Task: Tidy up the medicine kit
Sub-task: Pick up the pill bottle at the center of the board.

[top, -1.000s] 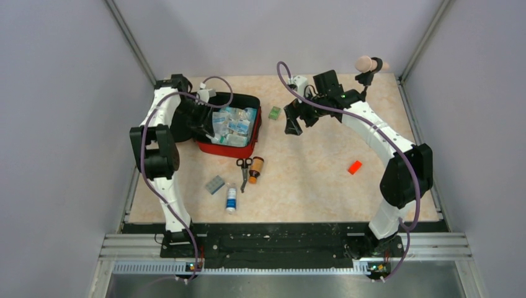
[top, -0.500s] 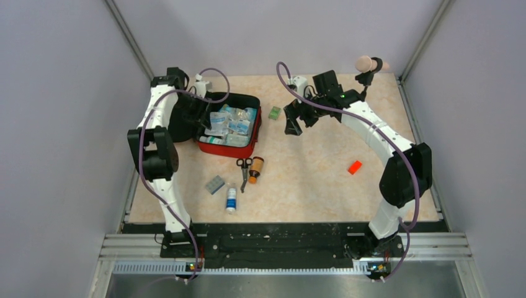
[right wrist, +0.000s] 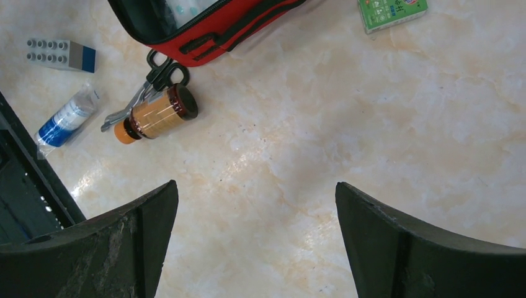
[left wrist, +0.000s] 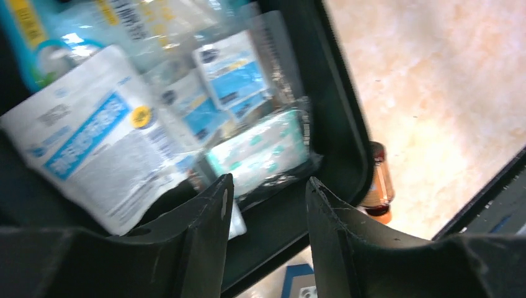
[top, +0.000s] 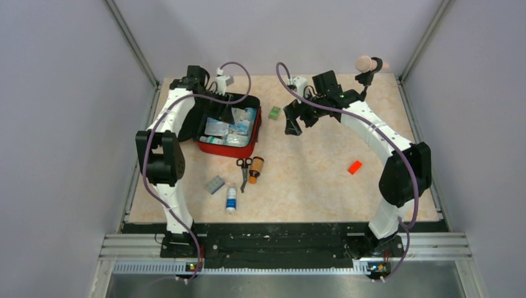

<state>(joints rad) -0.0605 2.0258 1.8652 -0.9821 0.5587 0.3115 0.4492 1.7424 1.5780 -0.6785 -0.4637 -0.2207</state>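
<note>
L tool (left wrist: 267,186) approx half open, nothing in it, medicine kit (top: 227,149) w/ packets (left wrist: 93,149) right under it. R tool (right wrist: 255,189) wide open, empty, above worktop (right wrist: 372,124); kit ahead-left of it.

Reading as a robotics lab test cell: plain grey panels (top: 62,136) are boxing in a marble-pattern tabletop (top: 310,180), and an aluminium rail (top: 130,245) is carrying the left arm (top: 162,162) and right arm (top: 404,174), bolted side by side.
</note>
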